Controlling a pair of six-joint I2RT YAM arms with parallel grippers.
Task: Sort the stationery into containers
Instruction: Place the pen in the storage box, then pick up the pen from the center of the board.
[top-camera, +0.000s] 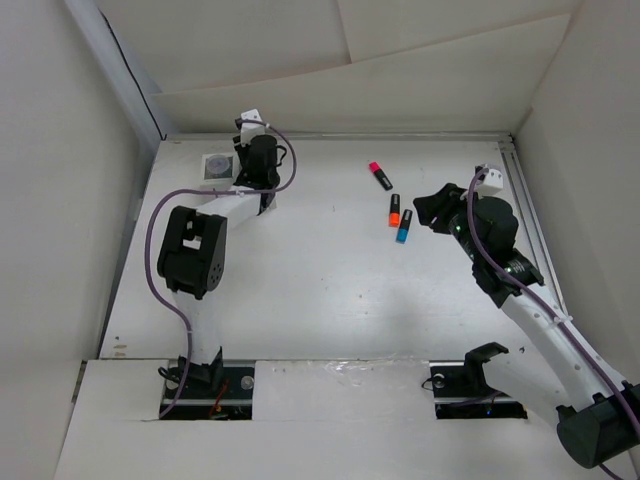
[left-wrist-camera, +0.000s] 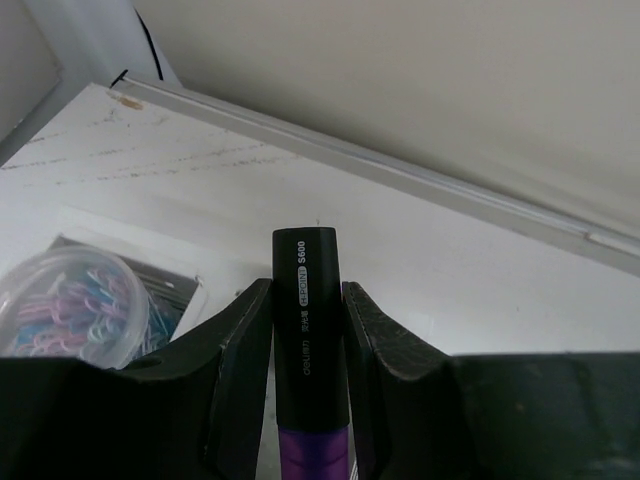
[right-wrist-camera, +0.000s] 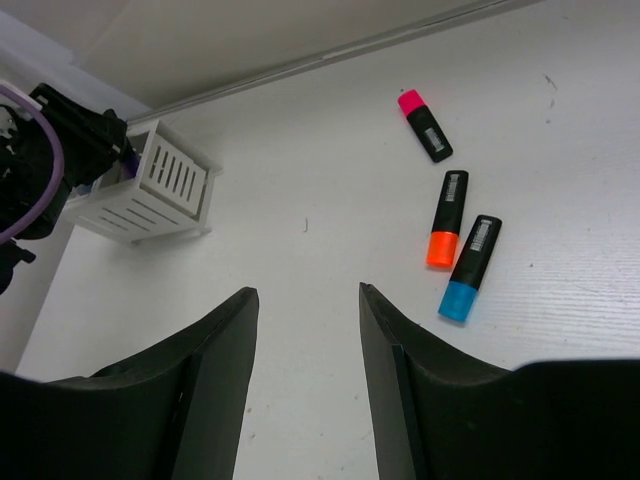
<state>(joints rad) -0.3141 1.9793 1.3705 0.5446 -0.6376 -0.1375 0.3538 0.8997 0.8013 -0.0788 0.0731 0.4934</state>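
We found the left fingers (left-wrist-camera: 262, 312) opening to let go of the purple highlighter (left-wrist-camera: 305, 340). Its black printed end poked out past the tips, and the purple cap sat back toward the wrist. Just to the left of those fingers, and lower, lay a round clear tub of paper clips (left-wrist-camera: 68, 305). It rested in one compartment of the white slotted box (top-camera: 205, 182). From the right wrist view, the left fingers hung at the box's far side with a little purple showing by the slots. We could not tell whether the highlighter had reached into a compartment.

The right fingers (right-wrist-camera: 238, 325) were released, partly open with only bare bench (top-camera: 320, 300) between them. Ahead of them and off to the right lay three highlighters on the bench. Nearest was the blue highlighter (right-wrist-camera: 470, 267), its cap pointing back toward the fingers. The orange highlighter (right-wrist-camera: 448, 218) lay just beside it, almost parallel, and we could not tell if they touched. The pink highlighter (right-wrist-camera: 425, 125) lay farther ahead, apart from the other two, its cap pointing away. The box stood well ahead of the right fingers, off to their left.
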